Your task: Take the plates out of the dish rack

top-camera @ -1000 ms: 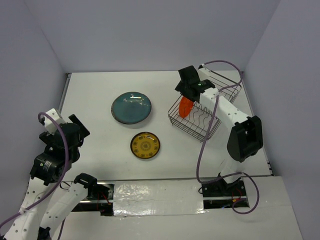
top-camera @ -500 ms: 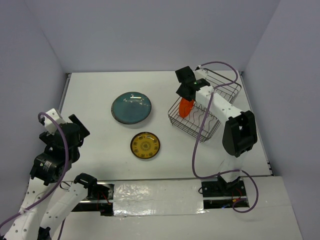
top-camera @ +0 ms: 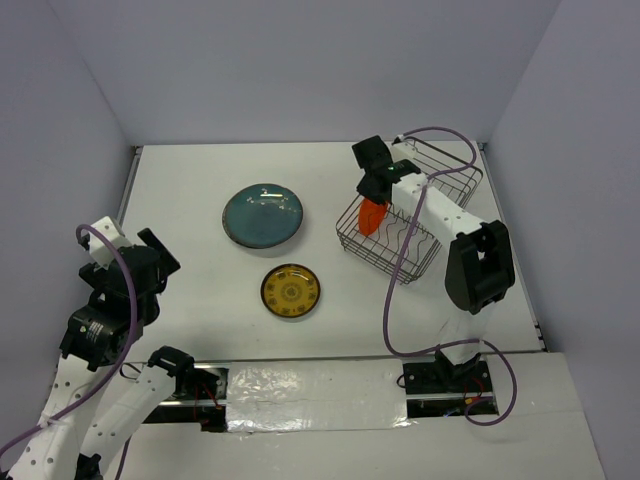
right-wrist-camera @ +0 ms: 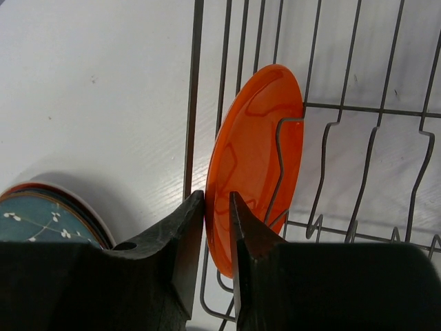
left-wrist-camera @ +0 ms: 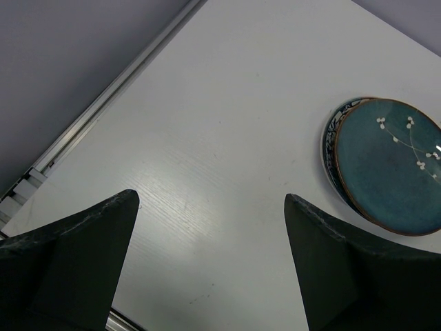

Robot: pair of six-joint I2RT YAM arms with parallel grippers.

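**Q:** Where does the orange plate (right-wrist-camera: 255,158) stand?

**A:** Right wrist view. It stands on edge in the rack (right-wrist-camera: 196,83), at the left end, leaning on a wire divider. It is the only plate I see in there. The teal plate (top-camera: 263,214) and the yellow plate (top-camera: 290,290) lie flat on the bench (top-camera: 190,180), well apart from the rack.

**Q:** And your pincers?

**A:** My right pincer (right-wrist-camera: 217,200) straddles the orange plate's upper rim, one finger on each face, with a narrow gap. I cannot tell whether both pads bear on the glaze, because a bright sliver shows beside the left finger. Left wrist view: my left pincer (left-wrist-camera: 213,269) hangs spread and empty over bare bench, near the teal plate.

**Q:** How will the plate handle?

**A:** I judge it stiff, fairly light, brittle, and slick with glaze. The upper rim is the only hold the wires leave free. I would grip squarely across it and lift straight up until it clears the divider. I would also keep it from swinging against the wire.
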